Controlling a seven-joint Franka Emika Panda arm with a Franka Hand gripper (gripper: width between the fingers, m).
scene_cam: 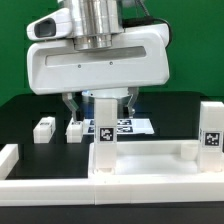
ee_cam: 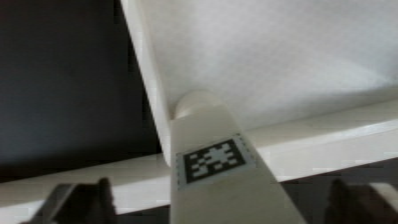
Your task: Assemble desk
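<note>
Exterior view is giving the fuller count: one desk top [scene_cam: 150, 170], lying nearest the camera on the dark bench [scene_cam: 25, 112], and four legs. One upright leg [scene_cam: 105, 135] is standing at the desk top's near left corner, its tag facing the camera. A second tagged leg [scene_cam: 211, 130] is standing at the exterior view's right, partly cut off by the edge. Two small legs, the left one [scene_cam: 43, 128] and its neighbour [scene_cam: 74, 129], are sitting on the bench at the exterior view's left, apart from the desk top.

The hand [scene_cam: 100, 108] is hanging over the upright leg with both fingers spread wide, gripping nothing. Its bulky white body is blocking much of the green backdrop. The one marker board [scene_cam: 128, 126] is showing only partly behind the upright leg.

Wrist view is blurring: the upright leg [ee_cam: 214, 160] is rising between the two fingers of the hand [ee_cam: 217, 203], a gap showing on each side. Both fingers are cropped by the frame edge, and the desk top [ee_cam: 267, 50] is filling the area beyond.
</note>
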